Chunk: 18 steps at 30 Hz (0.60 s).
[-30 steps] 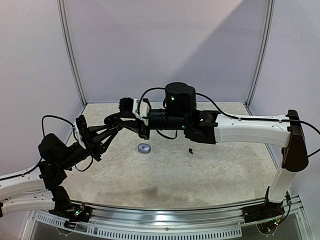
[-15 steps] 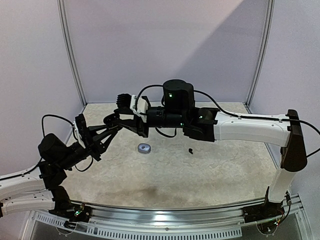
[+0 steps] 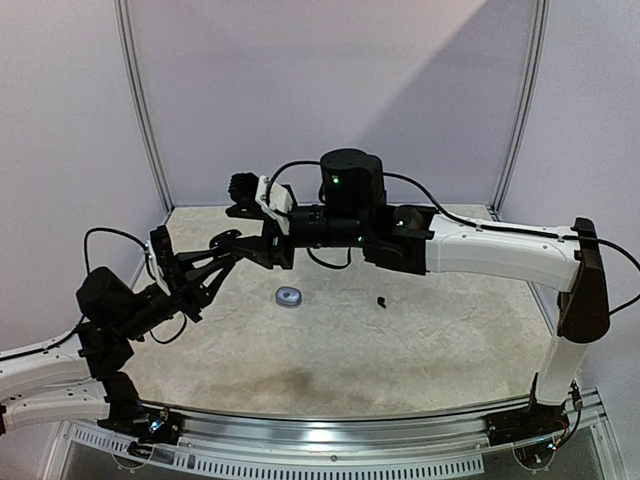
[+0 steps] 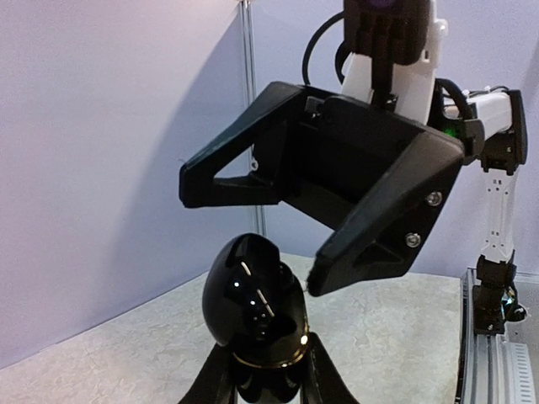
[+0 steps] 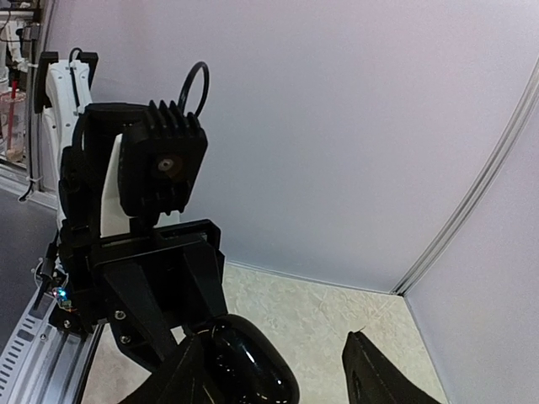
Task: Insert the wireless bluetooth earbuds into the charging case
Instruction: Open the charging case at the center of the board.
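A tiny black earbud point(image 3: 381, 300) lies on the table point(image 3: 420, 350) near its middle, with a small pale round disc point(image 3: 289, 296) a little to its left, apart from it. Neither gripper touches them. The glossy black egg-shaped case point(image 4: 253, 295) is held in the air over the far left part of the table, with the left gripper point(image 4: 265, 383) clamped on its lower end. The right gripper point(image 4: 253, 231) is spread wide around the top of the case; whether a finger touches it cannot be told.
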Each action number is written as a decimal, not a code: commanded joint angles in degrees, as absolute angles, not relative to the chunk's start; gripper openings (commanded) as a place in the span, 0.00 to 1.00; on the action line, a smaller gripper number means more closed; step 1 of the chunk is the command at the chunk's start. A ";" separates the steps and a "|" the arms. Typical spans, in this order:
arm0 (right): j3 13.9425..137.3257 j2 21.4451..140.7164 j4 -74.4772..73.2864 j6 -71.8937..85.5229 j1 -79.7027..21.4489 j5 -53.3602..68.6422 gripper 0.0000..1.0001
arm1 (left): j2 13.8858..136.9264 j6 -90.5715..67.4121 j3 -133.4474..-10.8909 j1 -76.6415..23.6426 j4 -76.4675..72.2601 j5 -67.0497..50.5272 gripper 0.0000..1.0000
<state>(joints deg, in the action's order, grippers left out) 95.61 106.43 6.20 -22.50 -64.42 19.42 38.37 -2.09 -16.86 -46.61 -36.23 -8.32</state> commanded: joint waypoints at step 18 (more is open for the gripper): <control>105.60 100.73 -17.52 -5.88 -55.36 25.64 0.96 | 37.91 -6.08 -16.12 -46.76 -32.75 -6.86 0.00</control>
<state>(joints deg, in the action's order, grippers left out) 105.12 97.06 -5.50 -2.79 -54.41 19.64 37.89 -5.41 -16.86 -46.61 -33.52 -5.19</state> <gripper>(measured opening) 0.772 0.200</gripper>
